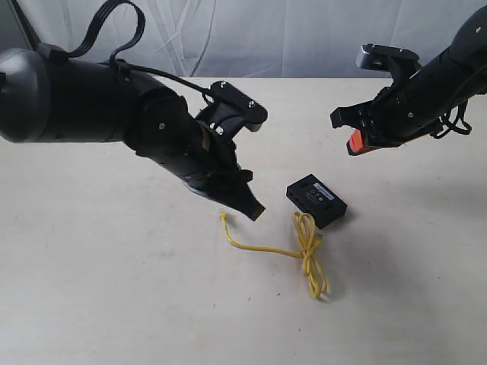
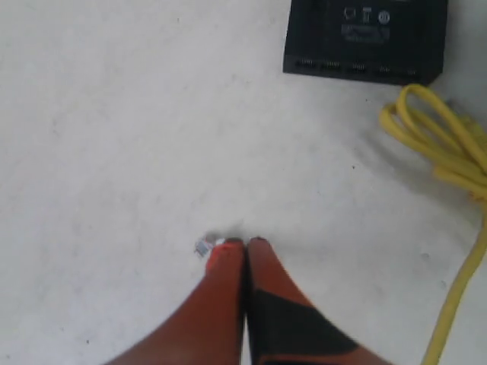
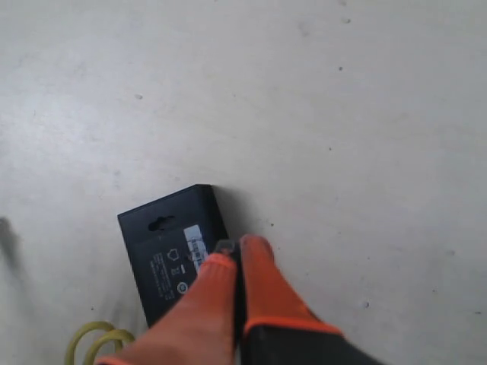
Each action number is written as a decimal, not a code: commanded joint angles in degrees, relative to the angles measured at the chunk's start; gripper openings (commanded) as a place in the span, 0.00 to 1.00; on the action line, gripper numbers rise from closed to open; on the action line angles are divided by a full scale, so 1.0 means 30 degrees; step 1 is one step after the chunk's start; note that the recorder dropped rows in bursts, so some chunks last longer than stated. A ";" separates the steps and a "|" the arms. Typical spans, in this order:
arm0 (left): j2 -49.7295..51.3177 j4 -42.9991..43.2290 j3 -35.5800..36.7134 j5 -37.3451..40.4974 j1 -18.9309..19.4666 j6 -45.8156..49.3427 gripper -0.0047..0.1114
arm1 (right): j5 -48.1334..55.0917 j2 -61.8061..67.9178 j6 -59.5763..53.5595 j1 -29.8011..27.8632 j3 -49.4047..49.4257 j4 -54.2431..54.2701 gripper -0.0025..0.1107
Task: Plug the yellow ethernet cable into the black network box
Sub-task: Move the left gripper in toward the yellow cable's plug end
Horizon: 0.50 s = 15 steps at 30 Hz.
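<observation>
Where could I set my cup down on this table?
In the exterior view, the table is bare at lower left, left of the yellow ethernet cable, and at lower right, beyond the black network box. It is crowded mid-table, where cable, box and left gripper cluster.

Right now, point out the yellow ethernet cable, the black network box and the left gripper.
yellow ethernet cable (image 1: 307,245), exterior view, knotted loops.
black network box (image 1: 316,200), exterior view, top face.
left gripper (image 2: 244,243), left wrist view, between fingertips.

Cable (image 1: 307,242) yellow; box (image 1: 316,201) black, white label (image 1: 322,191); tool fingers (image 2: 221,300) orange.
</observation>
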 commanded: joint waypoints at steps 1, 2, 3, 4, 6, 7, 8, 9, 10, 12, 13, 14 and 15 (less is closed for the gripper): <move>0.0222 0.0147 -0.0255 -0.0913 -0.0012 -0.0065 0.04 | -0.0029 -0.0168 -0.0085 -0.0072 0.0071 -0.0078 0.02; 0.0586 0.0147 -0.0255 -0.0991 -0.0012 -0.0065 0.04 | -0.0029 -0.0168 -0.0085 -0.0072 0.0071 -0.0078 0.02; 0.0823 0.0147 -0.0255 -0.0932 -0.0012 -0.0140 0.04 | -0.0029 -0.0168 -0.0085 -0.0072 0.0071 -0.0078 0.02; 0.1299 0.0064 -0.0255 -0.0725 -0.0012 -0.0140 0.04 | -0.0029 -0.0168 -0.0085 -0.0072 0.0071 -0.0078 0.02; 0.2125 0.0064 -0.0255 -0.0250 -0.0012 -0.0140 0.04 | -0.0029 -0.0168 -0.0085 -0.0072 0.0071 -0.0078 0.02; 0.2339 0.0144 -0.0255 -0.0056 -0.0012 -0.0140 0.04 | -0.0029 -0.0168 -0.0085 -0.0072 0.0071 -0.0078 0.02; 0.2574 0.0211 -0.0255 0.0185 -0.0012 -0.0140 0.04 | -0.0066 -0.0168 -0.0085 -0.0072 0.0071 -0.0078 0.02; 0.2676 0.0211 -0.0255 0.0227 -0.0012 -0.0140 0.04 | -0.0066 -0.0168 -0.0085 -0.0072 0.0071 -0.0078 0.02; 0.2721 0.0211 -0.0255 0.0227 -0.0012 -0.0140 0.04 | -0.0100 -0.0168 -0.0085 -0.0072 0.0071 -0.0078 0.02; 0.2713 0.0211 -0.0255 0.0176 -0.0012 -0.0140 0.04 | -0.0100 -0.0168 -0.0085 -0.0072 0.0071 -0.0078 0.02; 0.2713 0.0211 -0.0255 0.0142 -0.0012 -0.0310 0.04 | -0.0100 -0.0168 -0.0085 -0.0072 0.0071 -0.0078 0.02; 0.2713 0.0211 -0.0255 0.0142 -0.0012 -0.0651 0.04 | -0.0100 -0.0168 -0.0085 -0.0072 0.0071 -0.0078 0.02; 0.2713 0.0319 -0.0255 0.0142 0.0070 -0.1098 0.04 | -0.0100 -0.0168 -0.0085 -0.0072 0.0071 -0.0078 0.02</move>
